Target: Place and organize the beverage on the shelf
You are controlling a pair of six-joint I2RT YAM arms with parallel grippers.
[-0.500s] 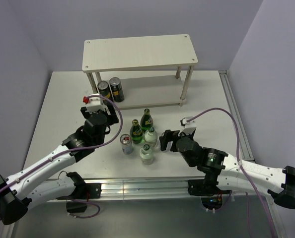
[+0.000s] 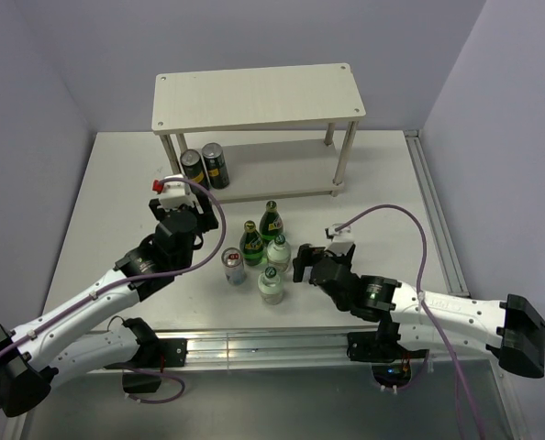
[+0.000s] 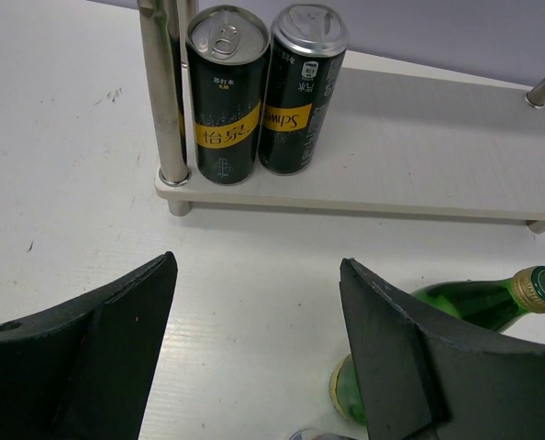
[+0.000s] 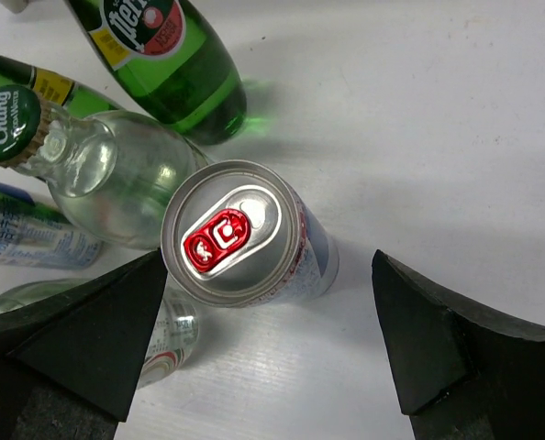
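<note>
White table (image 2: 383,183) carries the shelf (image 2: 254,96) on its 4 legs at the far edge, approx. centred. Btwn shelf & near edge, a tight upright cluster: 2 green bottles (image 2: 271,223), 2 clear bottles (image 2: 271,286) (green caps), 1 silver can (image 2: 233,266) on the left-edge side.

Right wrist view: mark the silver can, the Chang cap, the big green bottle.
silver can (image 4: 231,234), right wrist view, centre of its lid.
Chang cap (image 4: 9,122), right wrist view, top face of the cap.
green bottle (image 4: 183,84), right wrist view, lower part of its body.
</note>
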